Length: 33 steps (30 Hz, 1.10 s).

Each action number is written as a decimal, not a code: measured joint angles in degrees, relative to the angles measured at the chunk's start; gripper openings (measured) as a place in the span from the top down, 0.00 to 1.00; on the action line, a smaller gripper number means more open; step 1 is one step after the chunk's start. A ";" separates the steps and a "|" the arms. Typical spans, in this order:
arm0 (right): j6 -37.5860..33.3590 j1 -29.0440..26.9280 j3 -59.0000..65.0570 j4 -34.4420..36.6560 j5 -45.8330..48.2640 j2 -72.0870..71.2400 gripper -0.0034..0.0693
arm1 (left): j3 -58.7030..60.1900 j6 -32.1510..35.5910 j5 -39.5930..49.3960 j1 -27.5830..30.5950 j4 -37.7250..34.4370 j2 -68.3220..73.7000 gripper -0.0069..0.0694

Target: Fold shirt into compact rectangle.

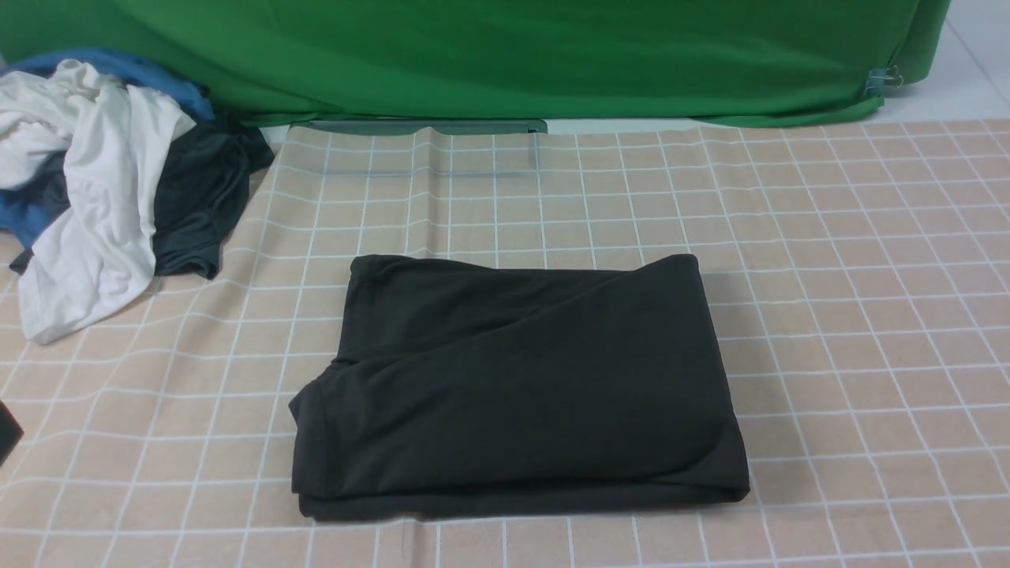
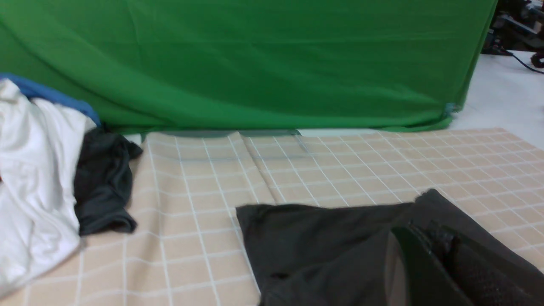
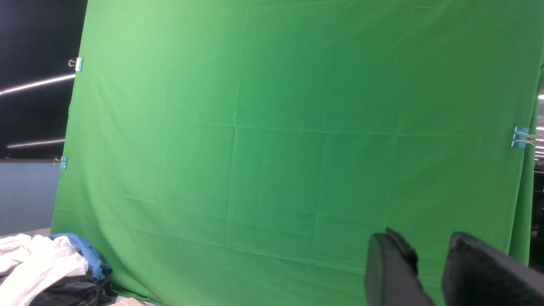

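The black shirt [image 1: 517, 386] lies folded into a rough rectangle in the middle of the checked cloth, with its thick folded edges toward the near side. In the left wrist view the shirt [image 2: 314, 246] fills the lower part, and my left gripper [image 2: 429, 233] shows in front of it, its dark fingers pressed together with nothing between them. My right gripper [image 3: 425, 248] is raised and faces the green backdrop; its two fingers stand apart and hold nothing. Neither gripper is over the shirt in the front view.
A pile of clothes sits at the far left: a white shirt [image 1: 95, 205], a dark teal-grey garment [image 1: 201, 197] and a blue one [image 1: 118, 67]. A green backdrop [image 1: 505, 55] hangs behind the checked cloth [image 1: 852, 260]. A small dark shape [image 1: 6, 432] shows at the left edge.
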 joint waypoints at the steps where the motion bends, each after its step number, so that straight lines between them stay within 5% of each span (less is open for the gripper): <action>1: 0.00 0.00 0.00 0.00 0.00 0.00 0.63 | 1.17 0.31 -2.23 0.00 0.93 0.00 0.88; 12: 0.00 0.00 0.00 0.00 0.00 0.00 0.63 | 22.70 0.60 -23.66 11.78 6.97 -4.82 0.88; 33: 0.00 0.00 0.00 0.00 0.00 0.00 0.63 | 26.04 0.55 -18.47 14.15 9.32 -5.07 0.88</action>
